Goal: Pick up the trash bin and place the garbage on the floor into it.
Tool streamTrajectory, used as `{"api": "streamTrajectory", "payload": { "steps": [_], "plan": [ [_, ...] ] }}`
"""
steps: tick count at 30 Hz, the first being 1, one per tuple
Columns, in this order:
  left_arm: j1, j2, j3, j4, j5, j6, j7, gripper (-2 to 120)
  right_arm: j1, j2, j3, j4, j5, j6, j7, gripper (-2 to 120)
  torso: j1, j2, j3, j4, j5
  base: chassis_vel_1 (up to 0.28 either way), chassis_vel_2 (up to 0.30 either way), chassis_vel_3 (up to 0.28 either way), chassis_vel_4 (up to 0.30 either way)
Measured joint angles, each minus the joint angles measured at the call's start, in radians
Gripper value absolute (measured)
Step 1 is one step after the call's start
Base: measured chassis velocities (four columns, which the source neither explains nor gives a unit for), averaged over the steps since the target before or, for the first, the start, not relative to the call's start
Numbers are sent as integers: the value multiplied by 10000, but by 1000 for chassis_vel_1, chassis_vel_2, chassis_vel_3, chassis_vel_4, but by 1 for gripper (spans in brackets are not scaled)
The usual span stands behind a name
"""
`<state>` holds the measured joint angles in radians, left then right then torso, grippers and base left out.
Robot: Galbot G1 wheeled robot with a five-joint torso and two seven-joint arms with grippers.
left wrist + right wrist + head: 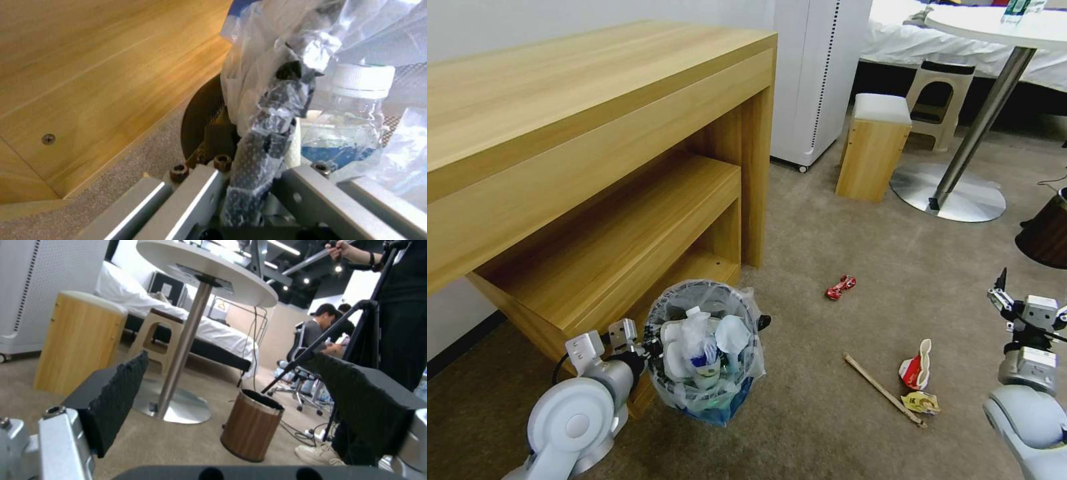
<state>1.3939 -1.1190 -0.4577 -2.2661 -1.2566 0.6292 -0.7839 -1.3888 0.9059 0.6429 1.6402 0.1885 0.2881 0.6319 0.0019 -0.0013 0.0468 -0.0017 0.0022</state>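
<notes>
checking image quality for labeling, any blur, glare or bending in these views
Head view: wide-angle bending at the wooden desk, litter sharp. Left wrist view: soft, washed-out glare on the trash bin bag. Right wrist view: blown ceiling lights, right gripper pads blurred.

No text, label or number is legible; the bottle label (338, 151) shows only blue print.

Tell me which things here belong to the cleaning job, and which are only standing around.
Job: trash bin held by left hand; red wrapper, wooden stick, red paper cup, yellow wrapper on floor.
Not: desk, stool, round table, brown bin.
</notes>
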Motion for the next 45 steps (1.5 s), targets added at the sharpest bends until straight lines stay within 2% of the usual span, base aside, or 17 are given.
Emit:
{"api": "streamTrajectory", "payload": {
  "steps": [28, 38, 45],
  "plan": [
    [204, -7, 18, 38, 84, 28, 54, 0, -64, 4, -256, -52, -143, 232, -129, 95, 0, 1, 0, -2, 1, -9, -8, -10, -10],
    [225, -23, 44, 44, 133, 29, 82, 0, -182, 21, -253, 32, -242, 305, -135, 91, 0, 0, 0, -2, 1, 0, 0, 0, 0],
    [299, -60, 55, 44, 200, 24, 115, 0, -270, 43, -248, 105, -306, 344, -131, 96, 0, 0, 0, -2, 0, -11, -15, -10, -11]
  ]
}}
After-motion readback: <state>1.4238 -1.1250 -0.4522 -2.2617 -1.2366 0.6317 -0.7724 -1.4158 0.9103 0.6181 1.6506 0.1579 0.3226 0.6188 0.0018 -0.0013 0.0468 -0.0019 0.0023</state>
